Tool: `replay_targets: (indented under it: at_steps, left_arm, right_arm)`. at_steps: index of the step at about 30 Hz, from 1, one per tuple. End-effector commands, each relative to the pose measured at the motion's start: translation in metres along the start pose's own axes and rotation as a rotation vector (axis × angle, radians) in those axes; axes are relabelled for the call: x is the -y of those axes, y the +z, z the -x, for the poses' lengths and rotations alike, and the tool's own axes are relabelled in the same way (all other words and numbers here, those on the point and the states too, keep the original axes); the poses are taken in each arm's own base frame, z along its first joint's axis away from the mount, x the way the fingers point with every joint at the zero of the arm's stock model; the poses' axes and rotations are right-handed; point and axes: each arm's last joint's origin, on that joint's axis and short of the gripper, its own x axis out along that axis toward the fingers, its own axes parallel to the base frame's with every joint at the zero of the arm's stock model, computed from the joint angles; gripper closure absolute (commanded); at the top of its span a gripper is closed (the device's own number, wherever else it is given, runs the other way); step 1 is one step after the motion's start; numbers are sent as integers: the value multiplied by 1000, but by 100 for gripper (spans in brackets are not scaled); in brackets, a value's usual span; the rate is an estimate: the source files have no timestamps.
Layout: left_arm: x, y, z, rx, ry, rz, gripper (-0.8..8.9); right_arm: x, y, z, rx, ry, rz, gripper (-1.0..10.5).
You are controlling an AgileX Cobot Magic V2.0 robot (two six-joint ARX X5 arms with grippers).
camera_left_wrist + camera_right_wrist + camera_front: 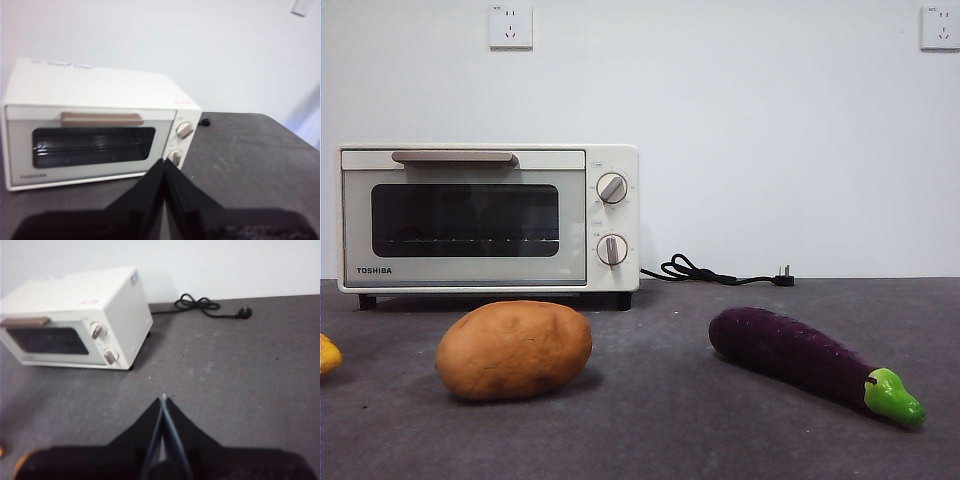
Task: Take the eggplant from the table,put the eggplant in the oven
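Currently on the table: stock at rest

Eggplant (810,363): lies on the table (670,430) at front right, green cap toward the near edge, well apart from the oven (488,217).
Oven: back left, door closed.
Potato (514,350): before the oven.
Left gripper (164,162): jaws pressed together, empty.
Right gripper (163,399): jaws pressed together, empty.
Power cord (715,272): beside the oven.

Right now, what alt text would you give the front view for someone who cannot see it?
A long dark-purple toy eggplant with a green stem cap lies on the dark grey table, beside a rounder orange-brown potato. Behind them stands a cream-white toaster oven, door closed, its black cord unplugged.
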Motion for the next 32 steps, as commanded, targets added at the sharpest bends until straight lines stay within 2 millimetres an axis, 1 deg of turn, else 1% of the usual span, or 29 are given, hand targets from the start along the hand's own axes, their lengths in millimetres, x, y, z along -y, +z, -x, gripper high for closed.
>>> replay_targets:
  at_steps: [1, 6, 9, 12, 16, 25, 30, 32]
  left_arm:
    - [3, 19, -4, -14, -10, 4, 819]
    - [6, 53, -12, -69, -4, -19, 818]
    - [8, 70, -16, -97, -10, -44, 818]
    - [10, 82, -21, -116, -22, -73, 819]
    - [12, 90, -26, -125, -39, -74, 819]
    - [10, 89, -33, -145, -45, -91, 819]
    - [8, 88, -36, -155, -44, -95, 819]
    - [6, 88, -39, -159, -44, -96, 819]
  right_arm:
    - [-4, 23, 3, -29, 16, 84, 950]
    - [-11, 59, 8, -74, 69, 114, 950]
    - [-14, 75, 11, -86, 111, 125, 950]
    - [-16, 86, 11, -96, 122, 124, 950]
    - [-16, 91, 10, -111, 125, 119, 950]
    - [-17, 89, 8, -140, 179, 108, 946]
    - [-21, 88, 9, -143, 316, 97, 941]
    - [-22, 88, 10, -143, 355, 94, 903]
